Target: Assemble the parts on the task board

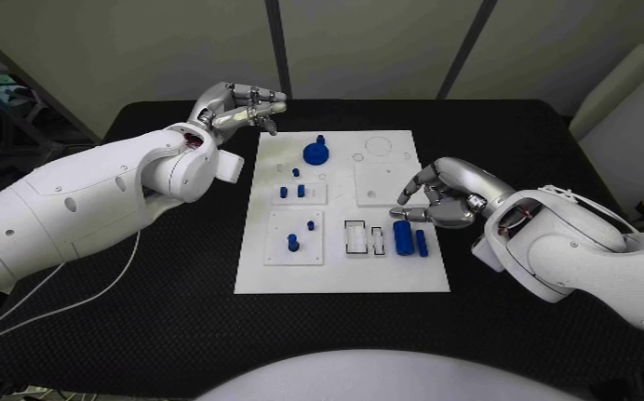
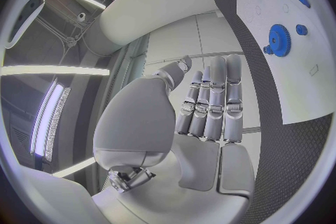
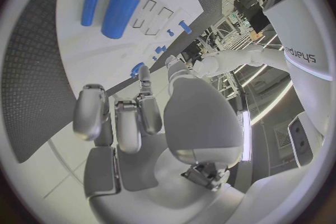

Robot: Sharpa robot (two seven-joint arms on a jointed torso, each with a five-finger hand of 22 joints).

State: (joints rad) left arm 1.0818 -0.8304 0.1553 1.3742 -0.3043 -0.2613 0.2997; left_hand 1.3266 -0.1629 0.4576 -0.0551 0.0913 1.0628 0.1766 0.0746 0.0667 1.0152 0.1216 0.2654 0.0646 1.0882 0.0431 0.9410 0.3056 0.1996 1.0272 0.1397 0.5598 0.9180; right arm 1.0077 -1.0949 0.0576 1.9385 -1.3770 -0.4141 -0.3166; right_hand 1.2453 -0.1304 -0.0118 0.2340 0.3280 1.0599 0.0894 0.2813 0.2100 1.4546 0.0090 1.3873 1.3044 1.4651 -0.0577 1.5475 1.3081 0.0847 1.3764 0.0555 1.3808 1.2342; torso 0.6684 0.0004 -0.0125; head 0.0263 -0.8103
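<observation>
The white task board (image 1: 342, 261) lies in the middle of the black table. On it sit a blue gear (image 1: 316, 152), several small blue pegs (image 1: 283, 193) in square insets, and a thick blue cylinder (image 1: 403, 236) beside a thin one (image 1: 422, 243). My left hand (image 1: 242, 108) hovers off the board's far left corner, fingers straight and holding nothing (image 2: 210, 106); the gear (image 2: 279, 40) lies beyond it. My right hand (image 1: 443, 198) hangs over the board's right edge just behind the cylinders, fingers bent with nothing in them (image 3: 133, 117). Both cylinders (image 3: 119, 13) lie past its fingertips.
Two empty rectangular slots (image 1: 355, 237) lie left of the thick cylinder. A round recess (image 1: 379, 148) and a square inset (image 1: 382, 182) are on the board's far right part. Black table (image 1: 161, 327) surrounds the board on all sides.
</observation>
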